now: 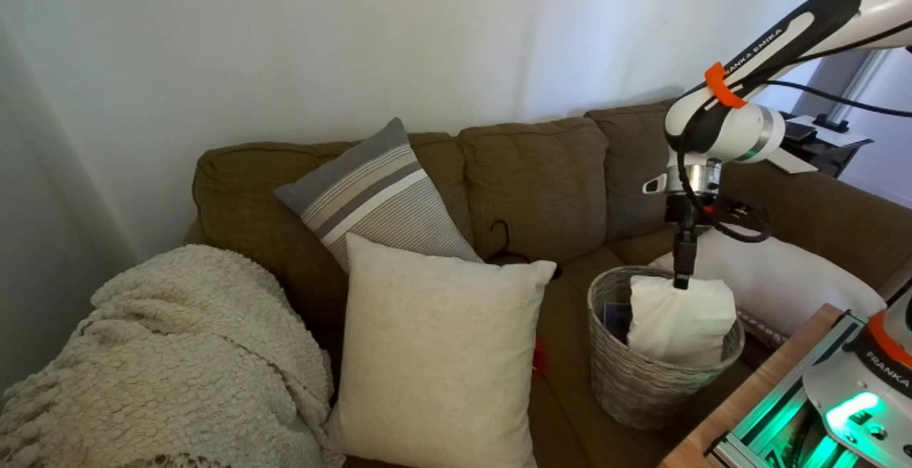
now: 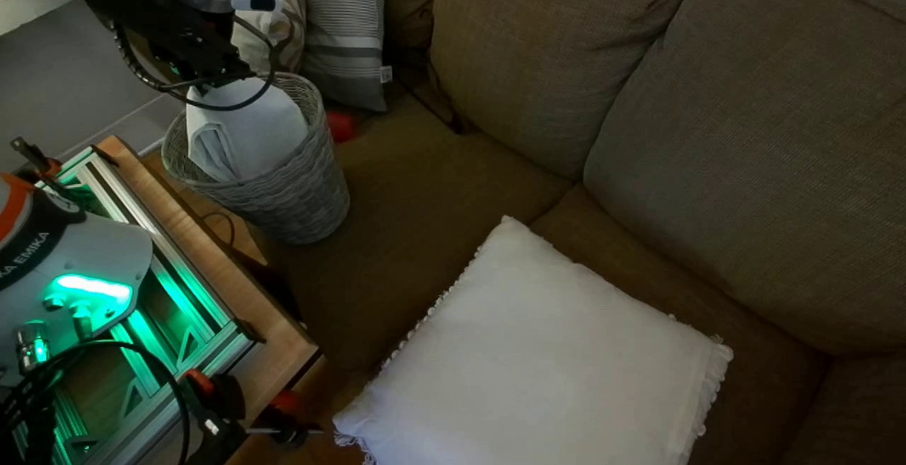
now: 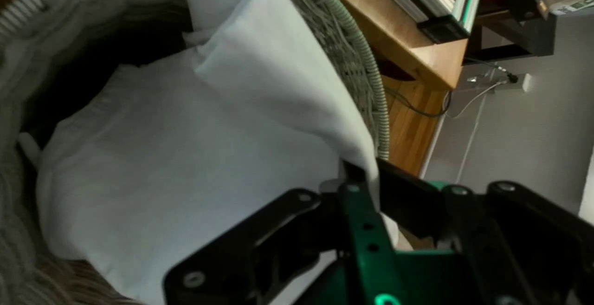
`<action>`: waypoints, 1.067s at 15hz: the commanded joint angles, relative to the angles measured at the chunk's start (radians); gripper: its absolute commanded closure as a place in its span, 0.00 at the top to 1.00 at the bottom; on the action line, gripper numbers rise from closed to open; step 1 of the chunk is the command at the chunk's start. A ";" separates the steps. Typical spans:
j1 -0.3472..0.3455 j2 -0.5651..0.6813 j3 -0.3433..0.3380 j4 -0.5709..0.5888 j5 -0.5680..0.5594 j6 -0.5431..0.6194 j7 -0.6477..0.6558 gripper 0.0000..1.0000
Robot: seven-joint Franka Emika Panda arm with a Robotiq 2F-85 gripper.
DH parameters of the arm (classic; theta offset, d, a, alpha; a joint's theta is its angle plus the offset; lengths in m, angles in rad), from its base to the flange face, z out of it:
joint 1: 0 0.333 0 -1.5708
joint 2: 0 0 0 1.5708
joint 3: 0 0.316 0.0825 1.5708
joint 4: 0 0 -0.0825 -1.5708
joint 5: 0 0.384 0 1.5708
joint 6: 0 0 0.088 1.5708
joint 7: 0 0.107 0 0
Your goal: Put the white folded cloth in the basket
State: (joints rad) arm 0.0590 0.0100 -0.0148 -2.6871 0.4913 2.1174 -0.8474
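The white folded cloth (image 1: 684,325) stands inside the grey woven basket (image 1: 634,390), with its top above the rim. In an exterior view the cloth (image 2: 248,132) leans near the basket's (image 2: 304,199) near rim. My gripper (image 1: 682,284) points down at the cloth's top edge. In the wrist view the gripper (image 3: 371,179) is shut on a fold of the cloth (image 3: 185,147), which runs between the fingers. The basket (image 3: 373,91) surrounds the cloth there. The cloth's lower part is hidden inside the basket.
The basket stands on the brown sofa (image 2: 453,189), beside the wooden robot table (image 2: 233,274). A white cushion (image 2: 538,359) lies on the sofa on one side of the basket. A cream cushion (image 1: 442,354) stands on the other side. A dark hanger (image 1: 504,240) is near the sofa back.
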 commanded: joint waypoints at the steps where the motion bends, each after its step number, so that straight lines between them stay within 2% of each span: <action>1: -0.002 0.042 0.044 0.079 0.083 -0.166 -0.035 0.03; 5: -0.010 0.058 0.066 0.140 0.125 -0.339 -0.035 0.03; 6: -0.010 0.063 0.066 0.146 0.115 -0.339 -0.028 0.03; 12: -0.031 0.151 0.047 0.137 -0.056 -0.268 0.047 0.03; 13: -0.033 0.159 0.047 0.130 -0.099 -0.233 0.048 0.03; 16: -0.032 0.183 0.052 0.108 -0.219 -0.017 0.043 0.03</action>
State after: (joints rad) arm 0.0307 0.1742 0.0328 -2.5577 0.3654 1.9505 -0.8221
